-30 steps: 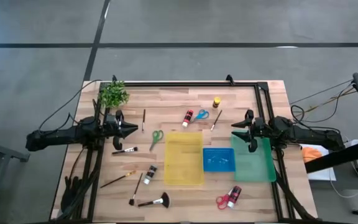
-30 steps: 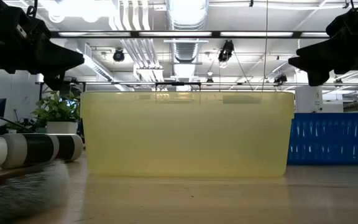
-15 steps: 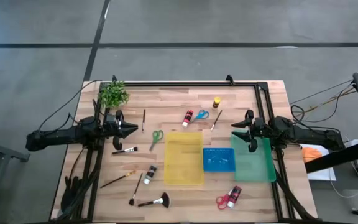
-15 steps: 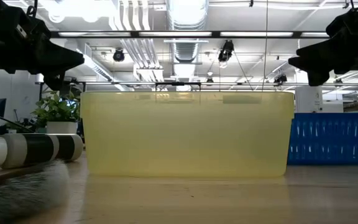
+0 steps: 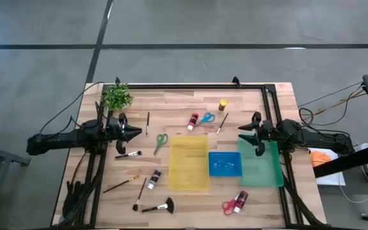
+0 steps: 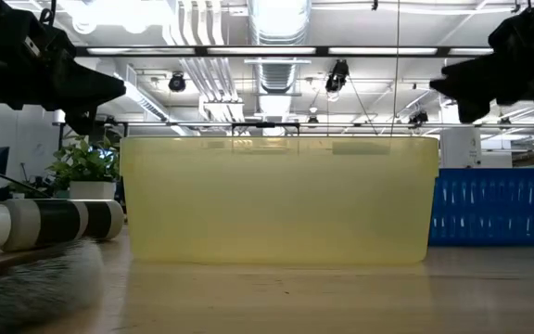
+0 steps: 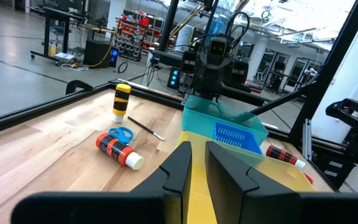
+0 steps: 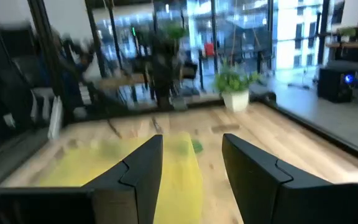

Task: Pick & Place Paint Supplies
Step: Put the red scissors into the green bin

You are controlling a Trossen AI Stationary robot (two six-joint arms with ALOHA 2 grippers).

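1. Left gripper (image 5: 131,132) hovers at the left-middle of the high view, above bare wood just below the leafy plant (image 5: 116,96), its tip aimed toward the picture's centre. In its own wrist view the fingers (image 7: 179,167) stand close with only a thin slit between them, and nothing is in them.
2. Right gripper (image 5: 244,135) sits at right-middle, over the upper left corner of the green tray (image 5: 261,167). Its fingers (image 8: 143,165) show a clear gap in the wrist view and carry nothing.
3. Three trays line up across the centre: yellow tray (image 5: 189,161), then blue tray (image 5: 225,163) touching it, then the green one.
4. Upper centre of the frame: a red paint bottle (image 5: 192,121) beside the blue-handled scissors (image 5: 207,117), a yellow paint bottle (image 5: 222,105) above them, and a thin brush (image 5: 222,122) slanting just to the right.
5. Green-handled scissors (image 5: 161,141) lie just left of the yellow tray's top corner. Another thin brush (image 5: 147,122) lies upright near the left gripper.
6. Below the left gripper: a short brush (image 5: 128,154), a long brown-handled brush (image 5: 121,184), a black paint bottle (image 5: 154,178), one more brush (image 5: 138,194).
7. Bottom of the frame: the black fan brush (image 5: 160,206) at lower left, red-handled scissors (image 5: 229,206) touching a second red bottle (image 5: 240,200) below the blue tray.
8. All supplies lie on the table (image 5: 280,96), outside the trays.
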